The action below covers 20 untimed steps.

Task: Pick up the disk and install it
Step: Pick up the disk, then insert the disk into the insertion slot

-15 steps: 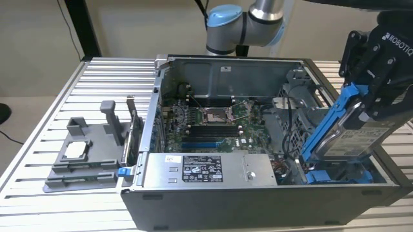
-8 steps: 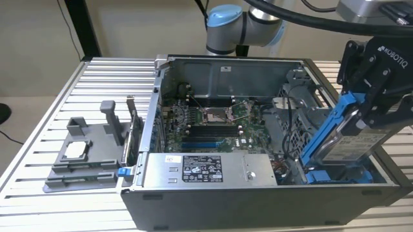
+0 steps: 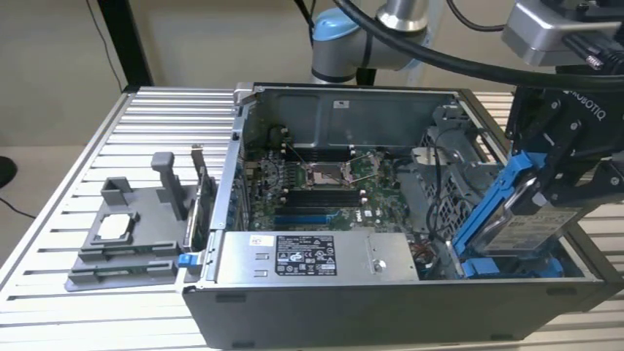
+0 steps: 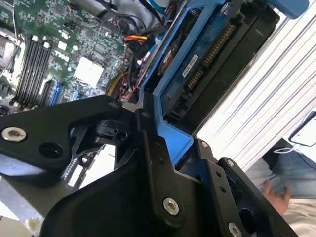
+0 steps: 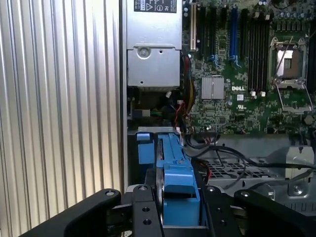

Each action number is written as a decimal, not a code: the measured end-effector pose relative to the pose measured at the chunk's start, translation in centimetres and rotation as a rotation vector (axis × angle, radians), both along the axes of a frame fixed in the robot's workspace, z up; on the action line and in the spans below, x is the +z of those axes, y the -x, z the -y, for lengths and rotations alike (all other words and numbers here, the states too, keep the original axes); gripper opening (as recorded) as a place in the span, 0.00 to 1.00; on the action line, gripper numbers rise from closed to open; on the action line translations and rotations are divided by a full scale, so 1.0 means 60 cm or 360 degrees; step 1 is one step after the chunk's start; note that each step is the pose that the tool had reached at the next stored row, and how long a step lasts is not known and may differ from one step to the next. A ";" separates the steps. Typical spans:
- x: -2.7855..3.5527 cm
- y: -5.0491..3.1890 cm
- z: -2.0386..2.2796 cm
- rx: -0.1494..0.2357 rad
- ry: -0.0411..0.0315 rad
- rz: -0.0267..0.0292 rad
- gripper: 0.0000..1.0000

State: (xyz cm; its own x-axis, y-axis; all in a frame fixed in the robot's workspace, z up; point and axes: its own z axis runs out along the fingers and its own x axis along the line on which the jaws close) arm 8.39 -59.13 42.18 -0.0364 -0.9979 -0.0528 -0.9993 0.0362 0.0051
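Gripper [image 5: 176,208] pinches the hard disk [image 3: 531,228] by its blue frame [image 5: 180,181]; stiff, probably weighty, best held by those frame edges.

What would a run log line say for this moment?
gripper: shut on disk | disk: tilted, at bay inside open computer case, exterior view's right | seated: not yet

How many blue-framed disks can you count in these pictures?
1: the disk, tilted in the gripper over the corner of the computer case at the exterior view's right. Another may hide under the blue plastic below it.
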 end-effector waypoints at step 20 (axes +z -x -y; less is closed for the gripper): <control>-0.036 0.000 0.0000 -0.0001 0.0000 0.00000 0.00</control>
State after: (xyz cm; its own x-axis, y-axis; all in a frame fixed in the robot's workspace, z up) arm 8.41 -59.13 40.04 -0.0370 -0.9979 -0.0526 -0.9993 0.0368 0.0051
